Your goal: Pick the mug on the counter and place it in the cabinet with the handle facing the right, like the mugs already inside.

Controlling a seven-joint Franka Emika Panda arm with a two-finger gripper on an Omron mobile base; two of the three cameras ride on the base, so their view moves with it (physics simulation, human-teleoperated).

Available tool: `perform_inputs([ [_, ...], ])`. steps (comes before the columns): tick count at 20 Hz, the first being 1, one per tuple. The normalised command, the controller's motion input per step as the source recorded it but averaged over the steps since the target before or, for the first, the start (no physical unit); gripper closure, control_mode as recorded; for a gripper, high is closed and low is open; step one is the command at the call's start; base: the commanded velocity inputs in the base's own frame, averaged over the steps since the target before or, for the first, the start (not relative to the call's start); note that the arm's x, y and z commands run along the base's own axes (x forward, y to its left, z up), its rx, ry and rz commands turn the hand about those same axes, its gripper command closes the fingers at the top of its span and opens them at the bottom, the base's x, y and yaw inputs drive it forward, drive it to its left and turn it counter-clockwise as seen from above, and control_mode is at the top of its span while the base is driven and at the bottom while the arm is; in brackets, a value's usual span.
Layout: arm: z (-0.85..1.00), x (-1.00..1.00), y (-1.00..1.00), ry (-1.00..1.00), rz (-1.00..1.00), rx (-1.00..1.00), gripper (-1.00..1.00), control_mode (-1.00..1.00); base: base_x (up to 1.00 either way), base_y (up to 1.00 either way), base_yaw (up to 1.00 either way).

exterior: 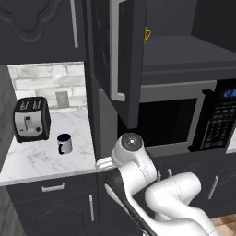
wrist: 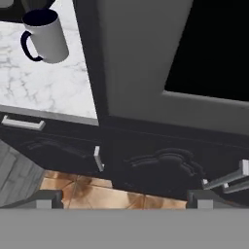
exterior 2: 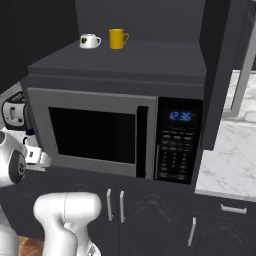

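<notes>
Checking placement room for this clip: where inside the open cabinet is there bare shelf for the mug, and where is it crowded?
In the cabinet, the shelf is bare right of the yellow mug, out to the side wall, and in front of both mugs. The back left is crowded: the white mug and yellow mug stand close together. The mug sits on the counter, beside the toaster.

White mug upright on counter, cabinet open

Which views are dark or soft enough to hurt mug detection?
Left base view: mug small and slightly soft, but bright on the evenly lit counter. Hand view: mug sharp, high contrast. Right base view: cabinet interior dim, yet the white mug and yellow mug inside stand out; microwave glass is pure black.
</notes>
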Motion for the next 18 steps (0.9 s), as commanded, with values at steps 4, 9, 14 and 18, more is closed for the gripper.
perform_inputs([
  [4, -0.14, 0.0, 0.38, -0.12, 0.0, 0.01, -1.0, -1.0, 0.0, 0.0, 0.0],
  [9, -0.07, 0.02, 0.41, -0.09, 0.0, 0.0, -1.0, -1.0, 0.0, 0.0, 0.0],
  [14, -0.02, 0.08, 0.38, -0.06, 0.0, 0.02, -1.0, -1.0, 0.0, 0.0, 0.0],
  [18, 0.0, 0.11, 0.23, 0.0, 0.0, 0.06, -1.0, -1.0, 0.0, 0.0, 0.0],
])
